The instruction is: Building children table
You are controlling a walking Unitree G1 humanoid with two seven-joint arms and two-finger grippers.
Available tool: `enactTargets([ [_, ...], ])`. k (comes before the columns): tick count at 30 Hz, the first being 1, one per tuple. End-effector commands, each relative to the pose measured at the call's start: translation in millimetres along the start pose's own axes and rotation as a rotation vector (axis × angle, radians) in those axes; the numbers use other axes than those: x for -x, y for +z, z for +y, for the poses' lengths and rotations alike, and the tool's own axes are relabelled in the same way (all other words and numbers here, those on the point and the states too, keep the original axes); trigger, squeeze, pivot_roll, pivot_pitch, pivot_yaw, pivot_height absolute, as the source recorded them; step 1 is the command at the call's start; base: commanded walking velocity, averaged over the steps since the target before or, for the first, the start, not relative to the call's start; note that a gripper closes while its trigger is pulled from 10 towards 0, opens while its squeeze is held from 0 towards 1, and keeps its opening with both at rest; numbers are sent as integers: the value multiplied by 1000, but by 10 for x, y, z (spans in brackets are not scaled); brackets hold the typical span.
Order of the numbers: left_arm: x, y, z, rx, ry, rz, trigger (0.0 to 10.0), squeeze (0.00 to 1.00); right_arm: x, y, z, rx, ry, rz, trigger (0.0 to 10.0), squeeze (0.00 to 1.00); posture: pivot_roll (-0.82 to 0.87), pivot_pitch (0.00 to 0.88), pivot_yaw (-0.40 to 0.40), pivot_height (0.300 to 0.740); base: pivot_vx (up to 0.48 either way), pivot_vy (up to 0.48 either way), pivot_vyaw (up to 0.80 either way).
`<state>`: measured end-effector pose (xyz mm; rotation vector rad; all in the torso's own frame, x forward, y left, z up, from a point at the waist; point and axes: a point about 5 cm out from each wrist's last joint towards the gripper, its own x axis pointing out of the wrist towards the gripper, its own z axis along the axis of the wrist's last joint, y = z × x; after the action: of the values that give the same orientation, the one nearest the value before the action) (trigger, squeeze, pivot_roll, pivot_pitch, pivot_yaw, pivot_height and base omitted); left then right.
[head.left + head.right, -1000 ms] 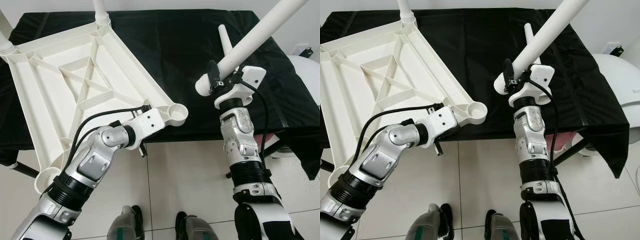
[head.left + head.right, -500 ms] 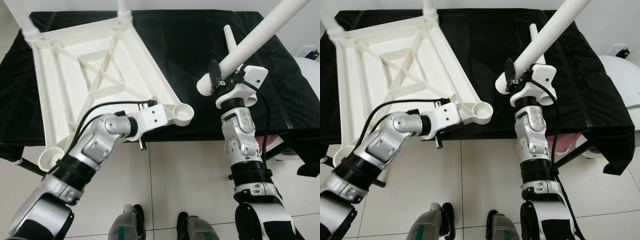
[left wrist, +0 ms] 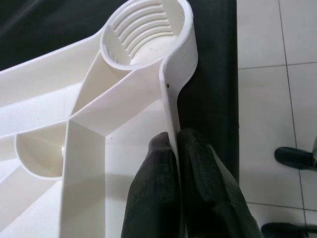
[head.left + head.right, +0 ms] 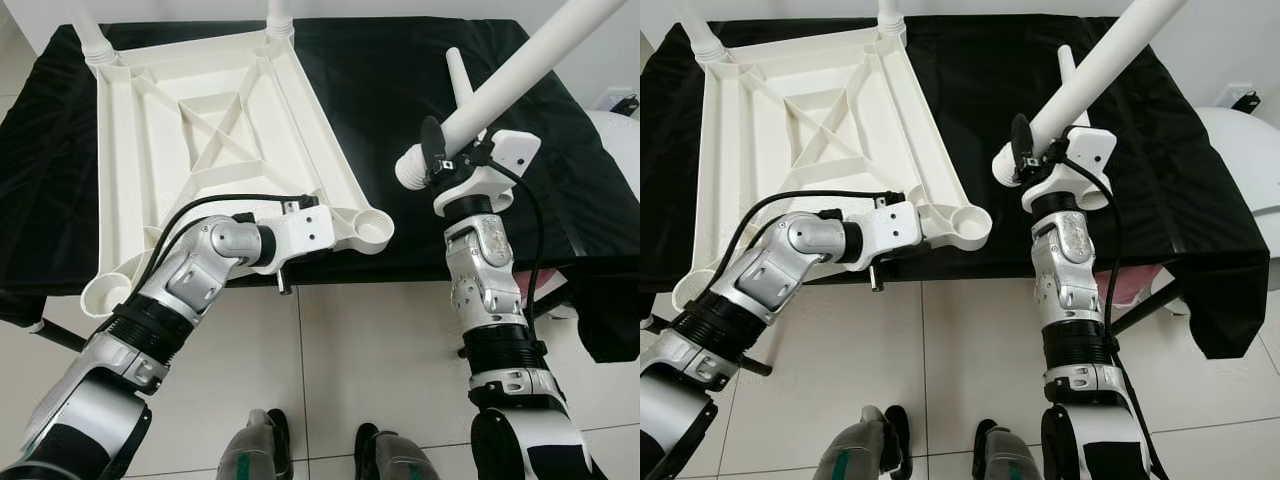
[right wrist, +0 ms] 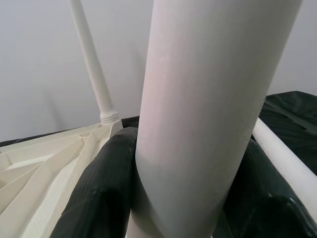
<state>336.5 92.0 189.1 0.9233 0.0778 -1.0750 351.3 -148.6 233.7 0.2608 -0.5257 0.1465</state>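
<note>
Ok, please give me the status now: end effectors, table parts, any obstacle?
Left end effector shut on tabletop rim beside empty corner socket. Right end effector shut on loose leg, held tilted above the black cloth. Another leg lies there.

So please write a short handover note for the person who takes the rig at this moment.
Left gripper: jaws shut on the tabletop rim, near the empty corner socket.
Right gripper: jaws shut on a white leg, held tilted above the black cloth.
Done: two legs stand in the far sockets.
Left: seat the held leg in the near socket; one more leg lies on the cloth.
</note>
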Motion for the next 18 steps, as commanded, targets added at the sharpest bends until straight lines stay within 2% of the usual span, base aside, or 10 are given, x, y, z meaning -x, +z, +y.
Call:
enactTargets([
  [1,48,-299,-71,22,-8,139,10000,0,27,-3,0,0,5,2,10000,0,-65,201,20,740,0,0,0],
  [5,74,-329,-36,55,12,143,10000,0,18,-12,21,-4,13,5,10000,0,-64,200,18,740,0,0,0],
  [6,78,-328,-14,64,25,140,10000,1000,16,-18,32,-7,20,7,10000,0,-63,191,13,740,0,0,0],
  [10,77,-324,-5,59,24,138,10000,1000,16,-20,39,-9,25,9,10000,0,-63,191,13,740,0,0,0],
  [11,75,-319,-7,48,22,140,10000,808,16,-21,45,-10,31,11,10000,0,-66,186,11,740,0,0,0],
  [12,74,-318,-9,42,21,140,10000,212,18,-20,49,-10,35,13,10000,0,-66,186,11,740,0,0,0],
  [13,74,-318,-9,42,21,140,10000,212,18,-20,49,-10,35,13,10000,0,-66,186,11,740,0,0,0],
  [14,72,-318,-14,37,18,141,10000,0,19,-17,51,-11,39,14,10000,0,-66,186,11,740,0,0,0],
  [18,70,-323,-15,40,25,136,10000,0,30,-14,51,-7,64,26,10000,0,-73,180,11,740,0,0,0],
])
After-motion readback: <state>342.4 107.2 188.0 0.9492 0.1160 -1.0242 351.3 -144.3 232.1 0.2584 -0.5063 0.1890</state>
